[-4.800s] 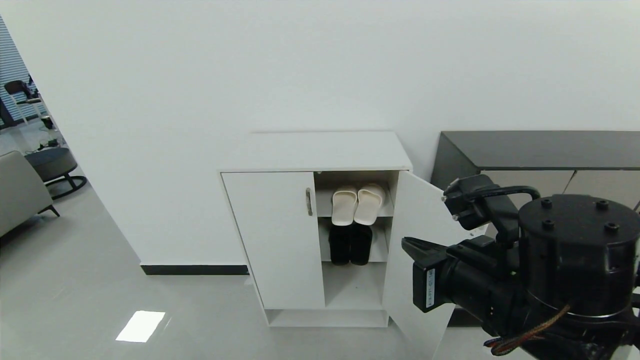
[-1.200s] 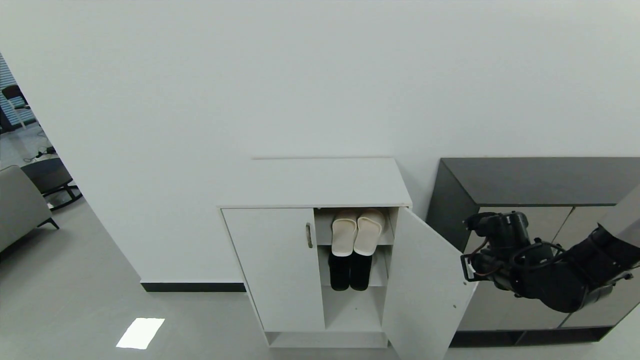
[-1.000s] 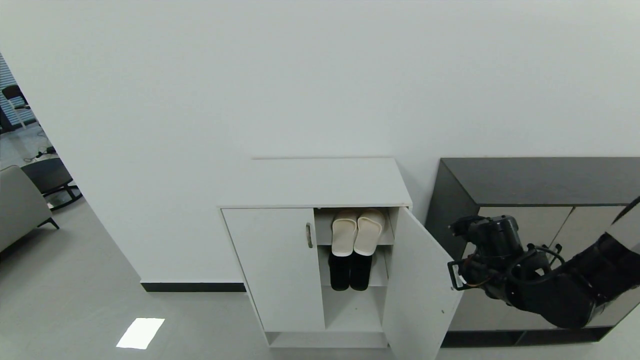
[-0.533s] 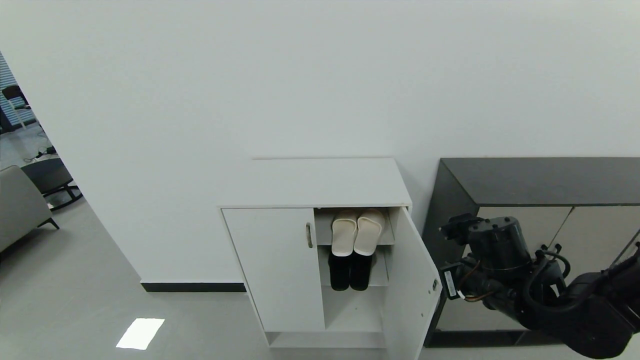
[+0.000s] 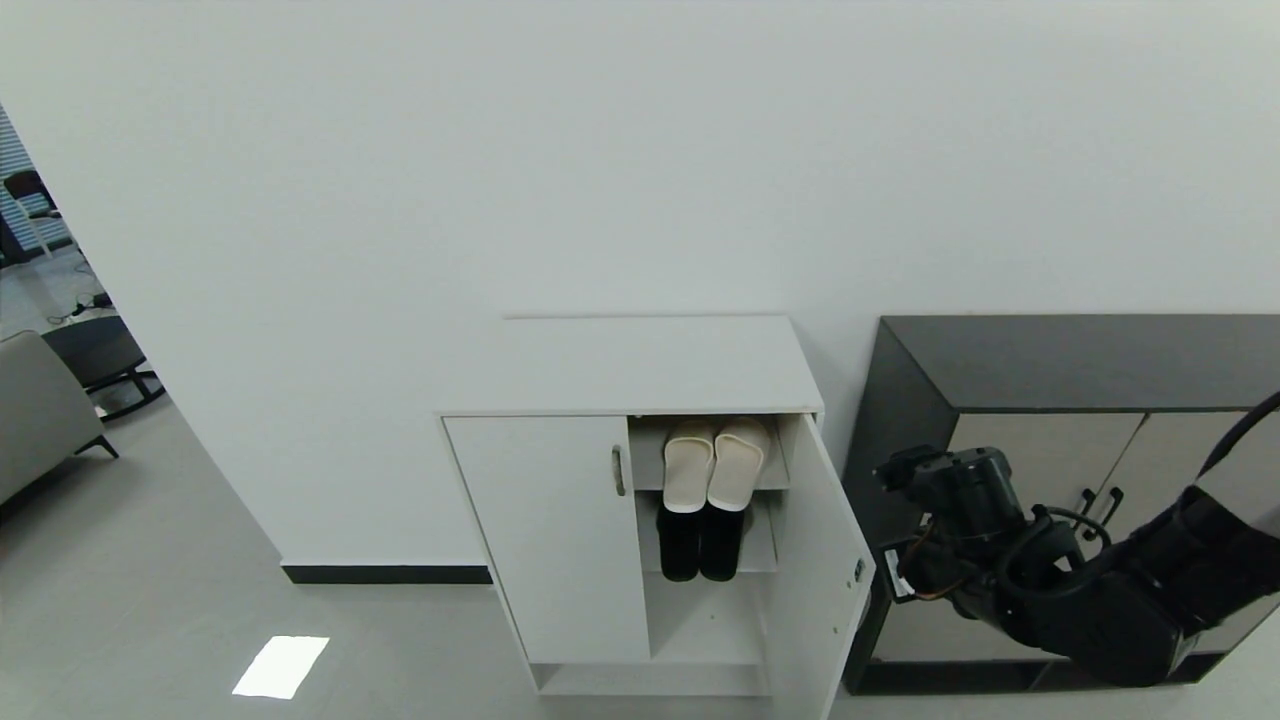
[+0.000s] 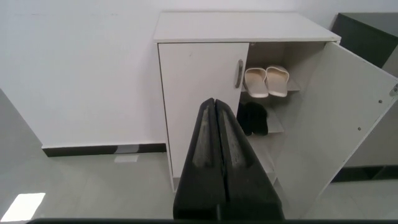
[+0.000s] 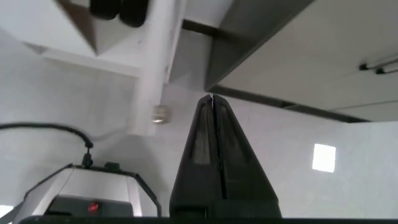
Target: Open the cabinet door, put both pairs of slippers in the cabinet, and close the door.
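Note:
The white cabinet [image 5: 640,365] stands against the wall, its left door [image 5: 550,530] closed. Its right door [image 5: 815,565] hangs partly open. A cream pair of slippers [image 5: 715,465] lies on the top shelf and a black pair [image 5: 700,545] on the shelf below. My right arm [image 5: 985,560] sits just behind the door's outer face, and its gripper [image 7: 212,101] is shut with nothing in it, close to the door's edge [image 7: 155,68]. My left gripper [image 6: 216,102] is shut and empty, held back in front of the cabinet [image 6: 242,28], where both pairs [image 6: 266,81] show past the open door [image 6: 339,118].
A dark cabinet with light grey doors [image 5: 1060,365] stands right beside the white one, behind my right arm. A grey sofa [image 5: 35,415] and a round stool [image 5: 100,355] are far left. Bare grey floor [image 5: 200,640] lies in front.
The head camera shifted since the oldest frame. Over the last second the right arm moved left against the door's outer face, and the door swung further toward closed.

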